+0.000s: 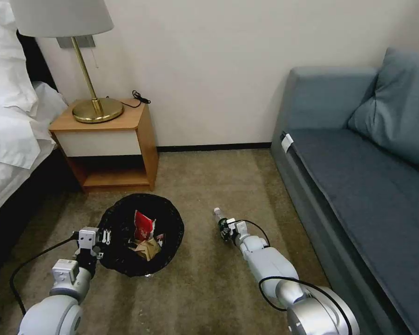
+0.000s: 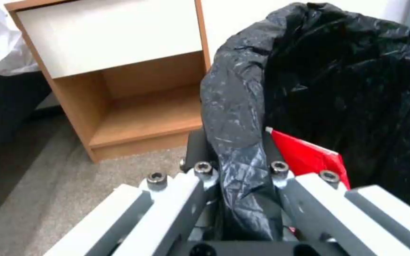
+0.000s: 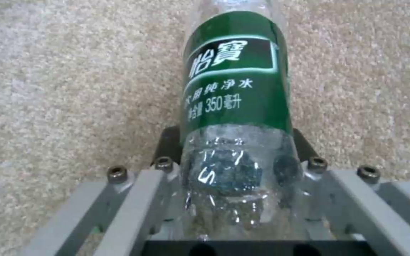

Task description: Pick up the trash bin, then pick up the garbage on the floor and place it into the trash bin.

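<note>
The trash bin [image 1: 121, 223], lined with a crinkly black bag [image 2: 338, 71], is held up off the carpet in front of the nightstand. My left gripper [image 1: 105, 237] [image 2: 236, 149] is shut on its near-left rim, one finger inside and one outside. Inside lie a red-and-white packet [image 1: 144, 224] [image 2: 309, 156] and a crumpled brown paper bag [image 1: 146, 250]. To the right, my right gripper [image 1: 225, 230] [image 3: 233, 142] is shut on the base end of a clear plastic bottle [image 1: 220, 218] with a green label [image 3: 236, 89], its white cap pointing away, low at the carpet.
A wooden nightstand [image 1: 111, 139] [image 2: 119, 71] with a brass lamp [image 1: 95, 104] stands behind the bin, and a bed [image 1: 9, 121] is at the left. A blue-grey sofa [image 1: 358, 177] fills the right side. Open carpet [image 1: 209, 177] lies between them.
</note>
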`<state>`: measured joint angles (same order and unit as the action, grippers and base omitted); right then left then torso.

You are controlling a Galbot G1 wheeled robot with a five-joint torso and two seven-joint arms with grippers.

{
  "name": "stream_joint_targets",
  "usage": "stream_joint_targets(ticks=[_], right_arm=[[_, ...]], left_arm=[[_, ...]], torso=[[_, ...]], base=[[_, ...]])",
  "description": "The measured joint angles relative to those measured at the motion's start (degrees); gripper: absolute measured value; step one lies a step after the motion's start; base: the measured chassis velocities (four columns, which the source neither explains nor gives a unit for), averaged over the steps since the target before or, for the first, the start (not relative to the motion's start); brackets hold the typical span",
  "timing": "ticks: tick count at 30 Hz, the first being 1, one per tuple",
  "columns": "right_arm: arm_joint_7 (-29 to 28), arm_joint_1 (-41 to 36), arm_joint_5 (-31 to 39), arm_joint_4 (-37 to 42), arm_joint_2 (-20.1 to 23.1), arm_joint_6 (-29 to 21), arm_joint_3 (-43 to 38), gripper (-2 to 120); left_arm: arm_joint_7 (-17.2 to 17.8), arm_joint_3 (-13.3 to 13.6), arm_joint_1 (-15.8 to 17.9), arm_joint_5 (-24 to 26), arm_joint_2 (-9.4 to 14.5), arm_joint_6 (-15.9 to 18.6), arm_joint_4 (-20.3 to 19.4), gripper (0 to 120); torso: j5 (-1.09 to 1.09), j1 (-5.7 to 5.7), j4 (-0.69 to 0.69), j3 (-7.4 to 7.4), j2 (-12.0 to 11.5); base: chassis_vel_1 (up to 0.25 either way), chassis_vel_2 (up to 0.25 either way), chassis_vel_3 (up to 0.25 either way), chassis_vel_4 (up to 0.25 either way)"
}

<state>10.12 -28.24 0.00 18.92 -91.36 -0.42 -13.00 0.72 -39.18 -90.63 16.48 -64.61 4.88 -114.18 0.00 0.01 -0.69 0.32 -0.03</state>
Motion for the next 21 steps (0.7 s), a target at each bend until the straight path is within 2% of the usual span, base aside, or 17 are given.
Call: stream_joint_targets(ticks=[13,21], right_arm=[[0.1,-1.2,0.2,2.2,0.5,0.9,0.0,29],[0.0,-3.3,1.4,10.2,3.0,3.8,0.7,29]], left_arm=[[0.1,-0.7,0.2,0.1,0.2,0.1,0.5,5],[0.5,-1.2,0.8,1.2,0.5,0.6,0.7,5]], torso=[[0.0,0.0,0.0,0.0,0.0],[0.0,0.0,0.0,0.0,0.0]], base=[[0.0,0.0,0.0,0.0],[0.0,0.0,0.0,0.0]])
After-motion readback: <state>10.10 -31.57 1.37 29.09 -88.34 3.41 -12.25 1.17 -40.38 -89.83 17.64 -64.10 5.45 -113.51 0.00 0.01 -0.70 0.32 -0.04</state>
